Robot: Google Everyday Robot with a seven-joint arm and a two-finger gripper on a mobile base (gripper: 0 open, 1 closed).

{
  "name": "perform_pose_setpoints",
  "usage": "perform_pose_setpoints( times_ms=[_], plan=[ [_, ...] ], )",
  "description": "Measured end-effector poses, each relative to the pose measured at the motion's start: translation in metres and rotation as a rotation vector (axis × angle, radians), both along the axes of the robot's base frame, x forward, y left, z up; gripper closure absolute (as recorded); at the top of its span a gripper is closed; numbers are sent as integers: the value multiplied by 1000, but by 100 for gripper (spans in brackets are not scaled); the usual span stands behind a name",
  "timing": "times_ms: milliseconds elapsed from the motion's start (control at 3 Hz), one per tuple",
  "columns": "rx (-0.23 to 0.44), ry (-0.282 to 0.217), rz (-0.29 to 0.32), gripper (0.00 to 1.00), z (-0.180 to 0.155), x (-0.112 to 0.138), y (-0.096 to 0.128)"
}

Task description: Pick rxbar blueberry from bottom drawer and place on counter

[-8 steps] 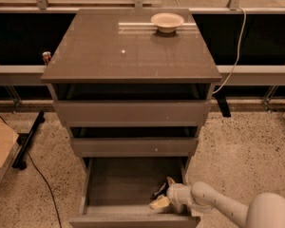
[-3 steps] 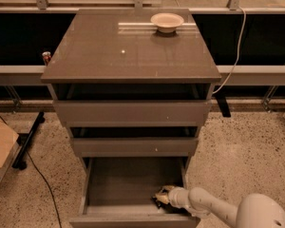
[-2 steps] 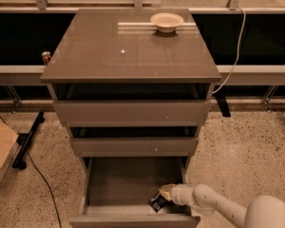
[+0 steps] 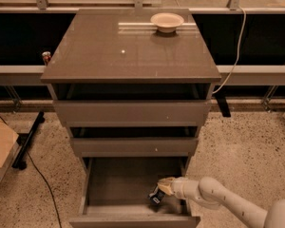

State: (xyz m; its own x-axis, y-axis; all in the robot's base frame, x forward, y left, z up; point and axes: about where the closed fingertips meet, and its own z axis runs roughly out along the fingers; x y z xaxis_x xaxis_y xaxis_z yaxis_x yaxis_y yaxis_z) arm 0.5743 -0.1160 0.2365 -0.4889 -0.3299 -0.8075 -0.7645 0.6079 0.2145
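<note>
Raised: rxbar blueberry (image 4: 155, 197) clamped in pincer (image 4: 161, 189), inside bottom drawer (image 4: 114, 182).

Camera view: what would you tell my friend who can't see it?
The robot's end effector reaches into the open bottom drawer, right at a dark snack bar. A pale bowl sits on the counter above.

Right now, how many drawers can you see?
3: top drawer under the counter, middle drawer below, bottom drawer open, with the end effector inside. None look hidden.
</note>
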Motion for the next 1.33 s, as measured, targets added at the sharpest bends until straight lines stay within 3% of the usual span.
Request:
perform_pose_setpoints(
  times_ms=[333, 667, 1333],
  plan=[
    [44, -28, 50, 100, 49, -11, 1],
    [42, -81, 121, 100, 112, -24, -2],
    [-12, -237, 296, 100, 256, -36, 7]
  ],
)
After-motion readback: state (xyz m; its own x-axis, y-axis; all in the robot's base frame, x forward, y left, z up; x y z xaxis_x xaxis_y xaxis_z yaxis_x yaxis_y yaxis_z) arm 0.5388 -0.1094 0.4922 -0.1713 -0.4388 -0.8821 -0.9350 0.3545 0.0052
